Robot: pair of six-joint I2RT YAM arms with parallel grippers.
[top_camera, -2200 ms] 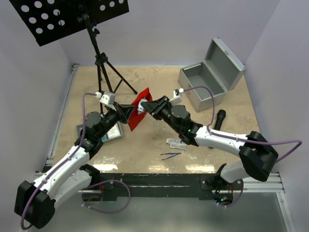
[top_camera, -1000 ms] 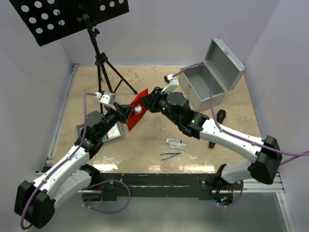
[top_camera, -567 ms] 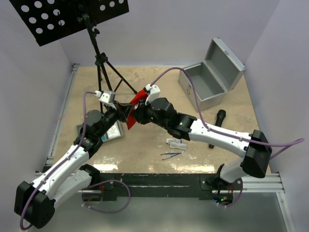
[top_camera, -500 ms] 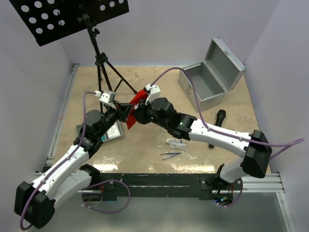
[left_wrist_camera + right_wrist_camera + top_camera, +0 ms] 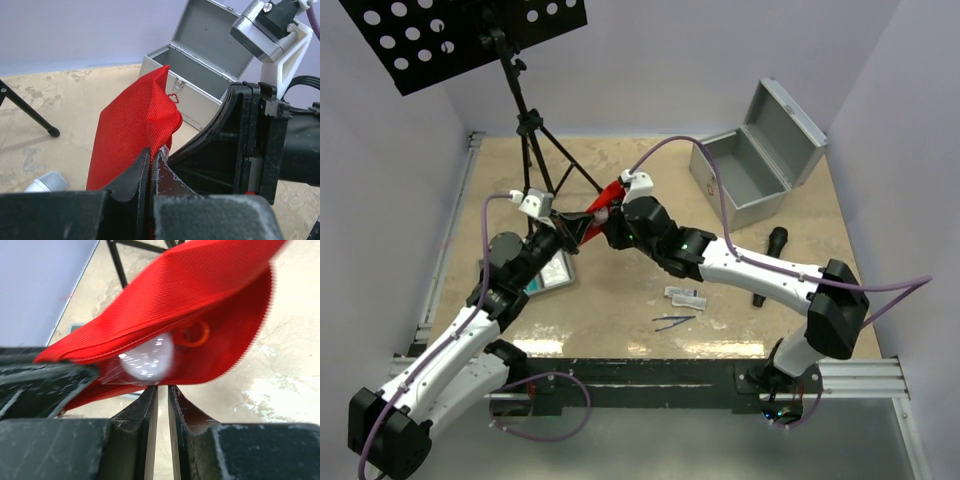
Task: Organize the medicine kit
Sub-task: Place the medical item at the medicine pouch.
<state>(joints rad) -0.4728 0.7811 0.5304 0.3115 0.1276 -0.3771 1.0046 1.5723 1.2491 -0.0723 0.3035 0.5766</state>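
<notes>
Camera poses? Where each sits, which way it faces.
Top external: above, behind the bases, looking down at the table; left arm, right arm show.
Left wrist: on left arm, facing the metal case; own fingers pinch the red pouch.
Right wrist: on right arm, facing the red pouch, tripod legs beyond; own fingers show.
All share the red pouch.

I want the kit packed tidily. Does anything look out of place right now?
Yes: small white packets and dark tweezers lie loose on the beige table, outside the open silver-grey metal case. The red fabric pouch is held up off the table, crumpled, not packed.
</notes>
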